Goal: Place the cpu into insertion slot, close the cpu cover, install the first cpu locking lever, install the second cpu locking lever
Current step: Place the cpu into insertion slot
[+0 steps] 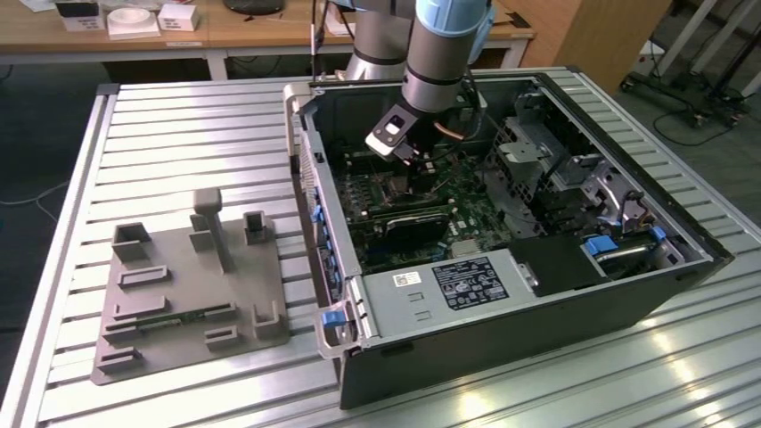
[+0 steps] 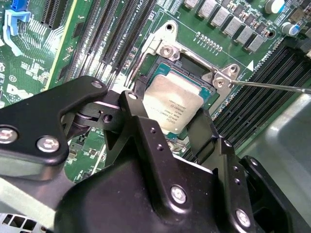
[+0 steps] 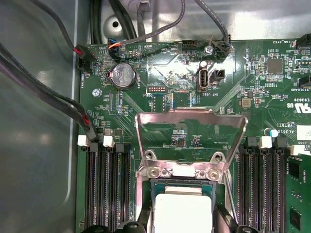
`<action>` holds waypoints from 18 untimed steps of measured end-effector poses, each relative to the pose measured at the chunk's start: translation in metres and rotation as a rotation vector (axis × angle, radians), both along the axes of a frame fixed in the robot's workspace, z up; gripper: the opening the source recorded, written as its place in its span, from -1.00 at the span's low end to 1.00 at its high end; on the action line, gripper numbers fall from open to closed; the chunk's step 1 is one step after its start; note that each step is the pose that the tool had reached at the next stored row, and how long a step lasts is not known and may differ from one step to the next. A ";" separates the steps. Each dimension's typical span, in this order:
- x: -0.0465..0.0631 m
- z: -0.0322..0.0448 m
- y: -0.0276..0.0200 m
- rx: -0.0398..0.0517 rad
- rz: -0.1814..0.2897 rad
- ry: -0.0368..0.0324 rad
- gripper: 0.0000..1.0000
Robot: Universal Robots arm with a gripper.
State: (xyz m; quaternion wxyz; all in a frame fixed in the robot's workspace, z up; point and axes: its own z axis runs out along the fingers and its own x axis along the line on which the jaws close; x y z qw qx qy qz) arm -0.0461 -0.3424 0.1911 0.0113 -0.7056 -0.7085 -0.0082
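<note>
Exterior view: the arm (image 1: 440,53) reaches into the open computer case (image 1: 523,334) on the slatted table (image 1: 202,125), with the gripper (image 1: 398,150) low over the motherboard (image 1: 476,209). Second wrist view: the black jaws stand part open on either side of the cpu (image 2: 172,107), right over the insertion slot (image 2: 194,65). First wrist view: the cpu cover (image 3: 189,114) stands flipped open, clear of the cpu.

In the exterior view the arm (image 1: 434,53) hid the cpu (image 2: 172,99), at twelve o'clock from the black block (image 1: 413,226).
</note>
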 end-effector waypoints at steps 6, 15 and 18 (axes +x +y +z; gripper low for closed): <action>0.000 0.0028 0.0000 0.0000 0.000 0.0000 0.22; 0.000 0.0172 0.0000 0.0000 0.000 0.0028 0.22; 0.000 0.0242 0.0000 -0.0001 0.000 0.0055 0.19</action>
